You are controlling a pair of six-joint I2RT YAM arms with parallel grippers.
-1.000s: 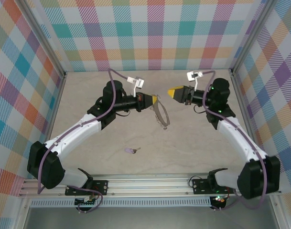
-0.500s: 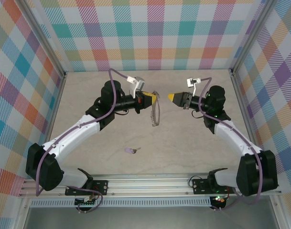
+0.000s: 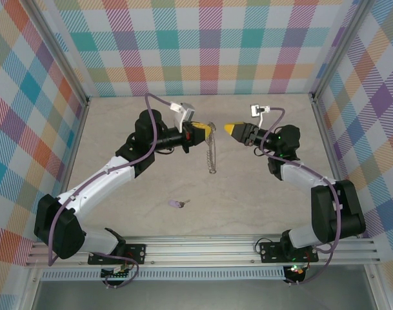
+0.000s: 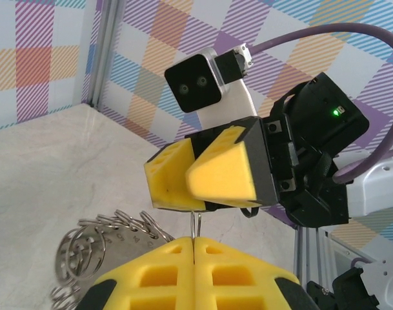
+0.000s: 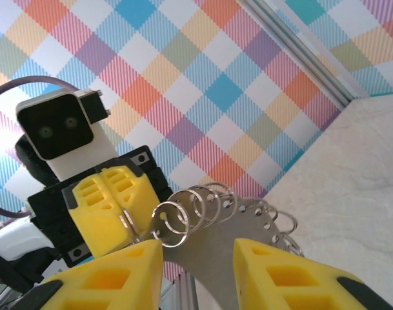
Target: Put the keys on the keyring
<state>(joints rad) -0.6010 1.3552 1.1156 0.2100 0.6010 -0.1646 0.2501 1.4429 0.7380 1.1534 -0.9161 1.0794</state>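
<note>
Lilac key (image 3: 176, 203) on beige table (image 3: 248, 200), keyring (image 3: 212, 155) aloft, plaid walls (image 3: 209, 45)

left gripper (image 4: 195, 240): closed on a thin wire
keyring (image 4: 86, 248): loops hanging from left gripper
right gripper (image 4: 170, 181): just right of left gripper, slightly parted

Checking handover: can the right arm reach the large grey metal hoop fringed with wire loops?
Probably yes: the open right gripper faces the grey metal loop-fringed hoop hanging from the shut left gripper, nothing between.
</note>
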